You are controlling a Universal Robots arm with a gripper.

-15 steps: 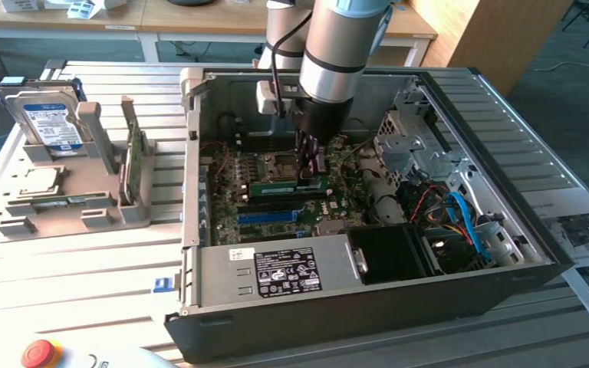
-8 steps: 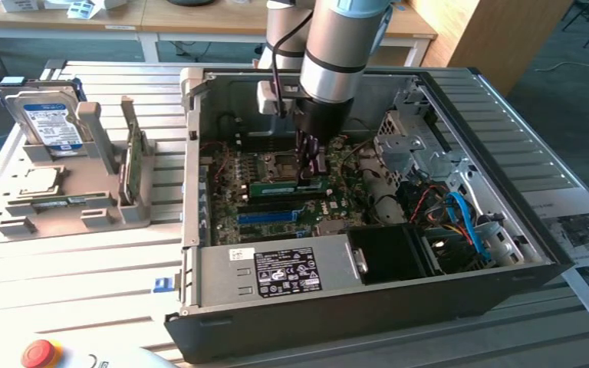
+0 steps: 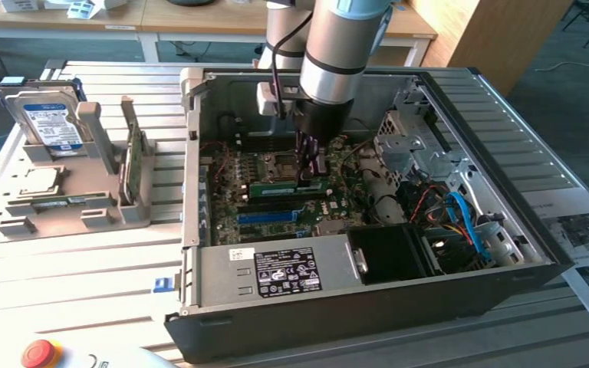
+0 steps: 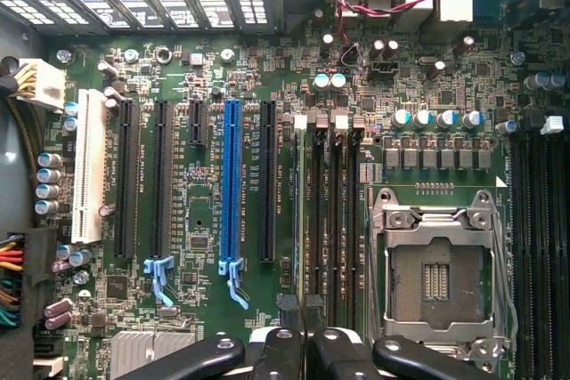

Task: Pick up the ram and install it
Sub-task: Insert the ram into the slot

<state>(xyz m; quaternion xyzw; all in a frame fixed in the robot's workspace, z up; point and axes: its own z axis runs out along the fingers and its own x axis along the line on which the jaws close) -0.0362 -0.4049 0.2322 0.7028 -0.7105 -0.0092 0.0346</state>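
Nearest in the exterior view is the black computer case (image 3: 376,314), open on top. A grey box (image 3: 274,272) with a black sticker sits along its near wall. Just past that box lies the green board (image 3: 218,195) with its long slots. The gripper (image 3: 310,175) reaches down into the case here. Its fingers (image 4: 278,349) are close together and look pinched on the ram (image 3: 274,187). The ram is a thin green stick standing on its long edge, low over the slots beside the square chip socket (image 4: 436,278). I cannot tell if it is touching a slot or is just above one. I think the ram is light and stiff, like a thin ruler, but easy to hurt. The little parts on its flat sides and the shiny strip along its bottom edge should not be squeezed hard or scraped. A good place to hold it is the middle, on the two flat sides, so it stays level and does not tip. Farther off, on the exterior view's left, a grey tray (image 3: 70,218) holds a hard drive (image 3: 51,123) standing up.
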